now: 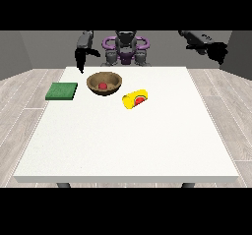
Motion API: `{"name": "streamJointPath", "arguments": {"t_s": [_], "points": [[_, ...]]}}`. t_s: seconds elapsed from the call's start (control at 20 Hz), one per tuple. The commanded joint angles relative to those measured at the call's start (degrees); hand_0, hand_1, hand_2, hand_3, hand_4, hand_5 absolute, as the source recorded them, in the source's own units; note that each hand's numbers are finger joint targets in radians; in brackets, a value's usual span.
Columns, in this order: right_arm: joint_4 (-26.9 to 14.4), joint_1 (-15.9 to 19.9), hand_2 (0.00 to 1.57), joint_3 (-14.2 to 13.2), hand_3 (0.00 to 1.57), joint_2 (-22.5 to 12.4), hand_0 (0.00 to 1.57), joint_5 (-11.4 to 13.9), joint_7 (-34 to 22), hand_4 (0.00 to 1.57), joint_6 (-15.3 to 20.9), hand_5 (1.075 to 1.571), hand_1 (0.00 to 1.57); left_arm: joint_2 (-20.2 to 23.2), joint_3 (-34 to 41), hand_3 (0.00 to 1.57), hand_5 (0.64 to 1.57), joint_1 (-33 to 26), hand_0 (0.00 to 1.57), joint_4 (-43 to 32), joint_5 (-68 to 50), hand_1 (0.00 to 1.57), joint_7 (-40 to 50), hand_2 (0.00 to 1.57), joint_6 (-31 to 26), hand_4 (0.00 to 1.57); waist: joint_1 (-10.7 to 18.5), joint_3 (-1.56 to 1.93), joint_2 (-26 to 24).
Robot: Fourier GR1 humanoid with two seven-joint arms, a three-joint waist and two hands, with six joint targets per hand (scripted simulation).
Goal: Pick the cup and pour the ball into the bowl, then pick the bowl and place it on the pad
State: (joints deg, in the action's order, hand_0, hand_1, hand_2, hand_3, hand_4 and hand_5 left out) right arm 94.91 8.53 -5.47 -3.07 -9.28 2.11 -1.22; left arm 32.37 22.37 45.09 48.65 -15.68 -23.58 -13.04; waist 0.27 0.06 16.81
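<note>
The yellow cup is lying tipped on the worktop, just beside the wooden bowl holding the red ball. Pouring appears done. The hand at the view's left is hanging above the table's far edge, fingers straight and empty; it should close round the rim, keeping the bowl level toward the green pad. The hand at the view's right is raised well clear; its fingers cannot be judged.

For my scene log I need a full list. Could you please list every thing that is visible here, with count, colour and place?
table: one, white, fills the middle of the view, with the robot behind it.
pad: one, green, flat on the table at the view's left.
bowl: one, brown, on the table to the right of the pad, upright.
ball: one, red, inside the bowl.
cup: one, yellow, lying on its side on the table just right of the bowl; red shows in the picture on its outside.
robot hand at the view's left: one, black, fingers pointing down above the table's far edge, holding nothing.
robot hand at the view's right: one, black, raised beyond the table's right corner, holding nothing.
</note>
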Motion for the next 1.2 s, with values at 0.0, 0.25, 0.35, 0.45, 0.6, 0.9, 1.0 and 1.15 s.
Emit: {"name": "streamJointPath", "arguments": {"t_s": [0.0,0.25,0.35,0.45,0.6,0.9,1.0,1.15], "points": [[-11.5,3.4,0.00,-3.0,0.00,0.0,0.00,-1.6,5.7,0.39,-1.6,1.570,0.00,3.7,-1.0,0.00,1.523,4.0,0.00,2.3,-0.3,0.00,6.3,0.00,-1.1,0.00,0.7,0.04,0.0],[-19.5,6.5,0.00,-6.1,0.00,-2.9,0.00,-4.1,8.2,0.32,-5.4,1.571,0.00,8.5,1.2,0.00,1.544,6.0,0.00,1.2,-1.3,0.00,8.3,0.00,-1.3,0.00,-1.5,-0.01,1.1],[-25.4,7.6,0.00,-6.8,0.00,-3.8,0.00,-3.5,11.2,0.28,-6.9,1.571,0.00,8.4,0.4,0.00,1.548,7.3,0.00,3.0,-1.6,0.00,11.2,0.00,-0.9,0.00,-0.9,0.01,0.3],[-30.7,8.1,0.00,-7.5,0.00,-2.8,0.00,-3.3,14.6,0.29,-6.6,1.570,0.00,8.6,0.4,0.00,1.545,7.0,0.00,4.8,-2.1,0.00,11.0,0.00,-1.5,0.00,0.9,0.02,0.5],[-35.5,9.6,0.00,-7.8,0.00,-2.5,0.00,-4.0,15.7,0.35,-7.7,1.569,0.00,9.6,0.6,0.00,1.535,8.2,0.00,5.2,-2.8,0.00,12.1,0.00,-2.0,0.00,-0.1,0.00,0.9],[-42.6,20.9,0.00,-11.5,0.00,-4.1,0.00,-6.1,12.9,0.40,-4.2,1.571,0.00,12.6,1.2,0.00,1.536,13.0,0.00,5.4,-5.2,0.00,16.2,0.00,-3.7,0.00,2.0,0.00,3.3],[-46.3,16.2,0.00,-11.0,0.00,-3.8,0.00,-5.1,19.1,0.38,-7.1,1.571,0.00,13.0,1.8,0.00,1.534,11.0,0.00,6.2,-5.6,0.00,16.8,0.00,-3.3,0.00,1.8,0.01,2.3],[-48.5,17.6,0.00,-10.9,0.00,-3.1,0.00,-4.2,22.0,0.34,-6.0,1.569,0.00,10.0,1.3,0.00,1.531,10.8,0.00,7.9,-6.2,0.00,15.7,0.00,-2.0,0.00,2.6,0.02,3.7]]}}
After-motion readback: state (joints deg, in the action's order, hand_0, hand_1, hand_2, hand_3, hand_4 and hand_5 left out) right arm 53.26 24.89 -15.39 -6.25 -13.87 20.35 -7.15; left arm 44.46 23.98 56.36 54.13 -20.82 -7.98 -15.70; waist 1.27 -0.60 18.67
